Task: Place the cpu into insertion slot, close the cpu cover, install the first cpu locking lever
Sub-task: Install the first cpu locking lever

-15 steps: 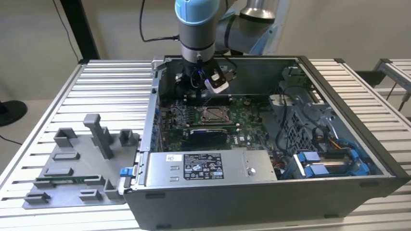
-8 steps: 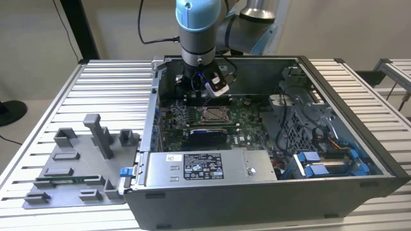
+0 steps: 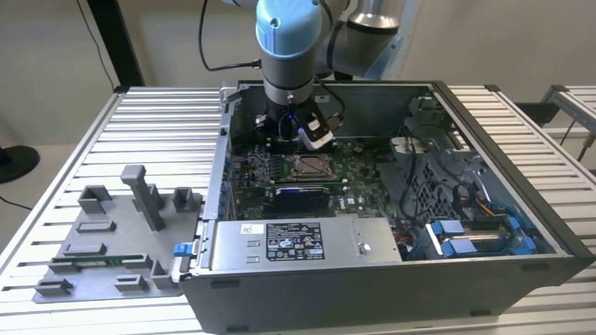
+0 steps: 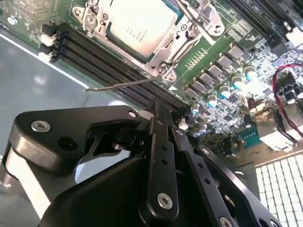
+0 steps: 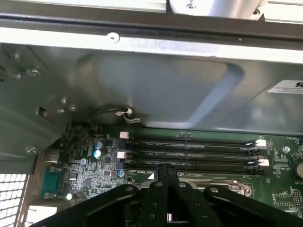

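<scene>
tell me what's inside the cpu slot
The cpu lies in it, the cover framing its edges. The contacts under the cpu are hidden.

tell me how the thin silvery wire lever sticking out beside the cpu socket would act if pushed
The thin silvery wire lever is long and slender, so it would probably flex springily rather than stay rigid. It seems anchored at the silvery metal socket frame, so it likely pivots there.

cpu (image 4: pixel 137 23) in insertion slot (image 4: pixel 159 67), case (image 3: pixel 373 293) on table (image 3: pixel 158 125), tray (image 3: pixel 102 280) on the exterior view's left
</scene>
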Robot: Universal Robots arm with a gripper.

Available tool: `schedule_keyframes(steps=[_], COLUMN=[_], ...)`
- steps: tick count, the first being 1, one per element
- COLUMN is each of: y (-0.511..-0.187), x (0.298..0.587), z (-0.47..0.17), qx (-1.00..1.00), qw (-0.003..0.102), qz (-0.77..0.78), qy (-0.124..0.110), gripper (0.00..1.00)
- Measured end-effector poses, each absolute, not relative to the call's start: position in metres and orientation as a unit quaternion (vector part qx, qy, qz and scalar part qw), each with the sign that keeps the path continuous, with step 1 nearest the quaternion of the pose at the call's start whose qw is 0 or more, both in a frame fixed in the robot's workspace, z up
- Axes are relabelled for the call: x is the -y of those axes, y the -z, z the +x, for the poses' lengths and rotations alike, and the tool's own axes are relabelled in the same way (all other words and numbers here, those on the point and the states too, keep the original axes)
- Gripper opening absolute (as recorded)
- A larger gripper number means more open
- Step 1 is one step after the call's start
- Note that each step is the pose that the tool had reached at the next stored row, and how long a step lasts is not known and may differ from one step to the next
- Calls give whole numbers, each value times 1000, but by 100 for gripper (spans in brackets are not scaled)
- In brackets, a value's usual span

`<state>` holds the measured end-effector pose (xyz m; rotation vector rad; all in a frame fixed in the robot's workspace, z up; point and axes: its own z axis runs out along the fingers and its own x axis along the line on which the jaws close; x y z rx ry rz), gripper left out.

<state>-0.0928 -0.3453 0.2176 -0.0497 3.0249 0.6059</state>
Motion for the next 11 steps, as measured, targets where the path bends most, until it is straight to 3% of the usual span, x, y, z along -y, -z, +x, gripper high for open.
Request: schedule_keyframes(steps=[11], y=[-211], x=[345], z=[-92], qx=[-979], qw=[28], qz=[-18], qy=[-201], gripper=[0])
